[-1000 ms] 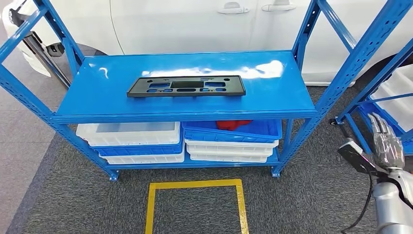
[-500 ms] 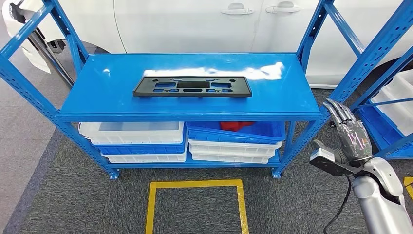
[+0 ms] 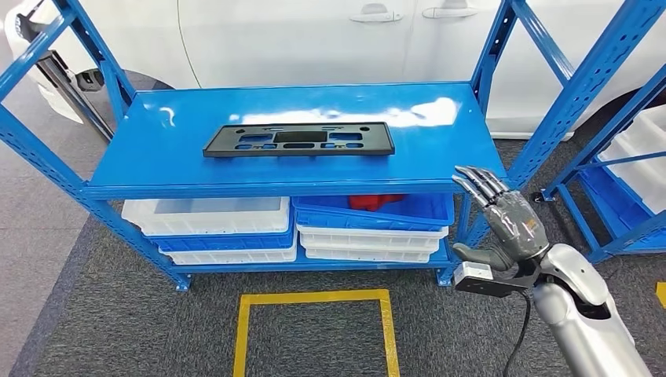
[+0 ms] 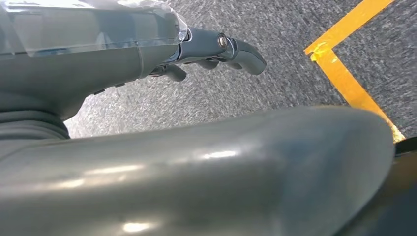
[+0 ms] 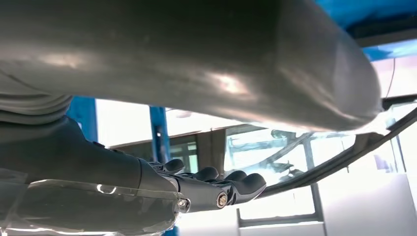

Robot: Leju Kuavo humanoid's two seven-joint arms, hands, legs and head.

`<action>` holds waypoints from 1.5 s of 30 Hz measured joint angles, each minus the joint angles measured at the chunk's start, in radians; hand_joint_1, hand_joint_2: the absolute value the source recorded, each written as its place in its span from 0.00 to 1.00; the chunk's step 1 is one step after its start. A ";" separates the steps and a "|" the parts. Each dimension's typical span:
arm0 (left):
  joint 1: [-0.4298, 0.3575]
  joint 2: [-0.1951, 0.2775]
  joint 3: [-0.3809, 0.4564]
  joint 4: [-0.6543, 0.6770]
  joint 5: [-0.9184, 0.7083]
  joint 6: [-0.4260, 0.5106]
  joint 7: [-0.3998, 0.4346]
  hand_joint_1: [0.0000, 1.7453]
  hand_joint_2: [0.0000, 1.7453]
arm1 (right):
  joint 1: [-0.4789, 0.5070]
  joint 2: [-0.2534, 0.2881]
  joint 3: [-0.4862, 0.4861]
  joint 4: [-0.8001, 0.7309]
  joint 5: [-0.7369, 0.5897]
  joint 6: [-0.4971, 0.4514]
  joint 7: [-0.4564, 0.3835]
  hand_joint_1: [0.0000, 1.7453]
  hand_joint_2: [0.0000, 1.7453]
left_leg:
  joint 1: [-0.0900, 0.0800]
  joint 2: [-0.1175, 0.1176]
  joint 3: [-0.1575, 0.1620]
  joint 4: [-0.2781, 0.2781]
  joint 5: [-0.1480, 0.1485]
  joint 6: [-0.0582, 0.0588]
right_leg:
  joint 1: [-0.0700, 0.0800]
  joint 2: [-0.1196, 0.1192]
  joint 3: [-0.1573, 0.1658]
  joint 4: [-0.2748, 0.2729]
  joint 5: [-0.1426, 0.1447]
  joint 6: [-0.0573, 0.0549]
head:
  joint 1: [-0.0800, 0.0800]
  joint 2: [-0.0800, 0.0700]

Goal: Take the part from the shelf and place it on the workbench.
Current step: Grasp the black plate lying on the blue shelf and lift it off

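Black part [image 3: 298,139] on shelf [image 3: 440,149], right hand [image 3: 506,220] empty

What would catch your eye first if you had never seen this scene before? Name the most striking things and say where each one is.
A long black part lies flat on the top board of the bright blue shelf, towards its middle. The silver arm's right hand is raised at the shelf's right front corner, fingers spread, holding nothing. A yellow taped square marks the grey floor in front, and white and blue bins are stacked under the board.
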 joint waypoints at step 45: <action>-0.020 -0.008 -0.004 0.001 -0.015 -0.034 -0.001 0.00 0.00 | -0.100 -0.025 0.216 0.019 0.063 -0.035 0.107 0.00 0.00 | -0.013 -0.004 0.104 -0.145 0.017 0.058 | 0.011 0.001 -0.113 0.165 -0.040 0.034 | 0.000 0.000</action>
